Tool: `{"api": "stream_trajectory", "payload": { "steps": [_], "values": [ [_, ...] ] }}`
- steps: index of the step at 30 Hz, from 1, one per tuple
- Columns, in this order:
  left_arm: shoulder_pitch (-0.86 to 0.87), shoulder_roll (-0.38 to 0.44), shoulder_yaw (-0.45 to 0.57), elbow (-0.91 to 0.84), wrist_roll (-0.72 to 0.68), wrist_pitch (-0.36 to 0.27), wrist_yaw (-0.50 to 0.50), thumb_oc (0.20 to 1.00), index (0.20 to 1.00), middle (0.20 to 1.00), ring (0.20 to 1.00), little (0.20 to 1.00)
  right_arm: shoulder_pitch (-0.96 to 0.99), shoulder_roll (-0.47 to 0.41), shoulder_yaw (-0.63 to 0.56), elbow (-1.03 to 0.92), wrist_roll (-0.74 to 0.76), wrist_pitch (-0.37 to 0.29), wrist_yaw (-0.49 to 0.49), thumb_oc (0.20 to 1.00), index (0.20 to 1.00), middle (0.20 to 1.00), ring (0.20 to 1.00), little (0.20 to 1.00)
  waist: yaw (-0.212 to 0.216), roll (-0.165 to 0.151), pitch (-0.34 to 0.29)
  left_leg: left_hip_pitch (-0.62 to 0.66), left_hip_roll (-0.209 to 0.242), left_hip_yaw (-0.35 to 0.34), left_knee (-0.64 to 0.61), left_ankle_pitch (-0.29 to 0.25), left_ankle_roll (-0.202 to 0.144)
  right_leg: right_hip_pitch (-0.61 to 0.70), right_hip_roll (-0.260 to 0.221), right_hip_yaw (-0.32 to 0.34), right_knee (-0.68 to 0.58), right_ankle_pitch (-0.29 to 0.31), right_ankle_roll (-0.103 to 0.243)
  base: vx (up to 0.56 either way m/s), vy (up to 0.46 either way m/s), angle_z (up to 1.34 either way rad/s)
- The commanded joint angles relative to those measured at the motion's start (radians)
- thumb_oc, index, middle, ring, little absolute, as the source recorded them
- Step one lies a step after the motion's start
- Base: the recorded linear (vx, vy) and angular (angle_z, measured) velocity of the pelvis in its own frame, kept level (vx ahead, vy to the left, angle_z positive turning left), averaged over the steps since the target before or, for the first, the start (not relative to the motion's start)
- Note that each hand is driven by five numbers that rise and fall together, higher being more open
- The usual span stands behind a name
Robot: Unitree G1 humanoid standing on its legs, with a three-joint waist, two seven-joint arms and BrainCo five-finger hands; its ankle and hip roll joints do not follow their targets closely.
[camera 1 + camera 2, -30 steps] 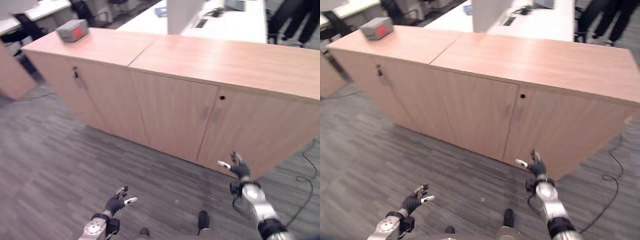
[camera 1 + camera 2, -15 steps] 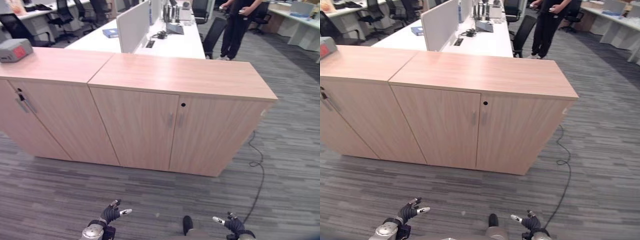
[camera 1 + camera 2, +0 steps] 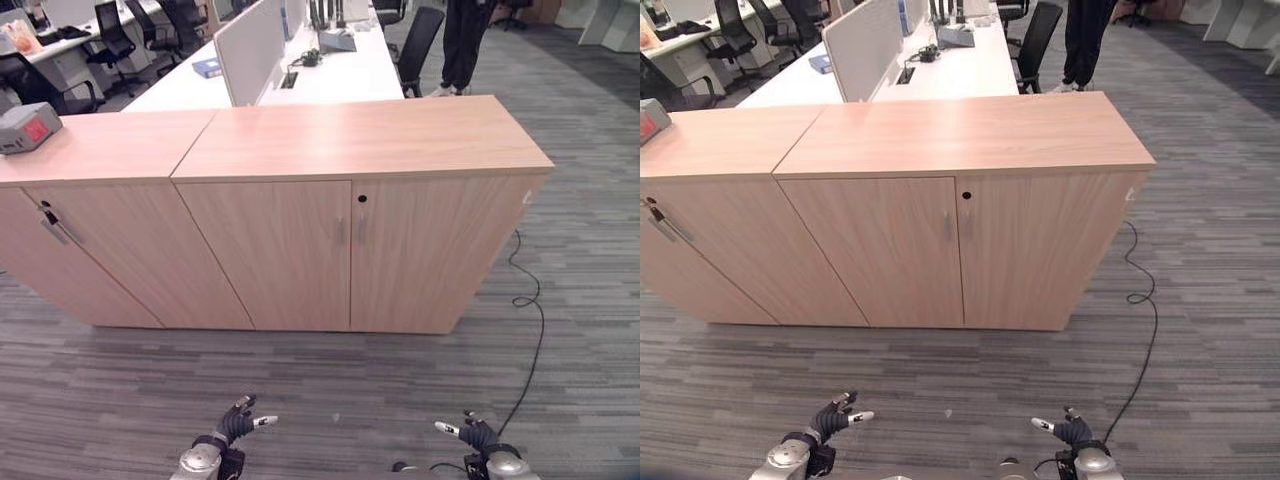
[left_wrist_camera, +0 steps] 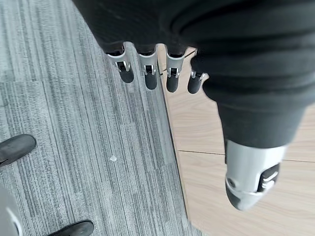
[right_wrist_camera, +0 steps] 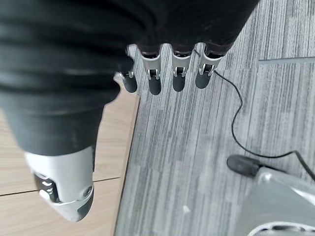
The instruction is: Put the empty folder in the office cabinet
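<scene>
Office carpet, wooden office cabinet (image 3: pixel 355 250) ahead, both doors shut. No folder visible to us. Left hand (image 3: pixel 236 423) and right hand (image 3: pixel 470 434) hang low, fingers straight, holding nothing. Could be pre-fetch or already stowed; can't tell.

I'm looking at the office cabinet (image 3: pixel 350 250), a low light-wood unit standing on the grey carpet. Its two front doors are both closed, meeting at a vertical seam near the middle, with a slim handle on each door just beside that seam and a small dark round lock near the top edge of the right door. Its flat wooden top is bare. On its left it stands flush against a second cabinet of the same wood, the two tops forming one surface. I can't pick out a folder anywhere from here, neither on the cabinet nor on the carpet before it.
</scene>
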Motion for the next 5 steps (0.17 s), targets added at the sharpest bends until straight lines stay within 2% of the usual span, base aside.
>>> {"api": "stream_trajectory", "payload": {
  "steps": [1,5],
  "values": [
    [-0.002,0.022,0.015,-0.04,0.014,-0.03,0.001,1.0,1.0,1.0,1.0,1.0,-0.041,0.008,0.017,0.022,0.009,-0.016,0.006,1.0,1.0,1.0,1.0,1.0,-0.013,-0.06,0.005,-0.049,-0.051,-0.07,-0.027,-0.001,0.012,0.083,-0.086,0.015,-0.06,-0.023,0.11,0.02,-0.041,0.0],
    [0.0,0.02,0.015,-0.041,0.013,-0.027,0.0,1.0,1.0,1.0,1.0,1.0,-0.04,0.005,0.019,0.024,0.006,-0.014,0.007,1.0,1.0,1.0,1.0,1.0,-0.012,-0.059,0.004,-0.046,-0.048,-0.076,-0.027,-0.001,0.01,0.09,-0.084,0.012,-0.063,-0.027,0.107,0.01,-0.017,0.0]
  ]
}}
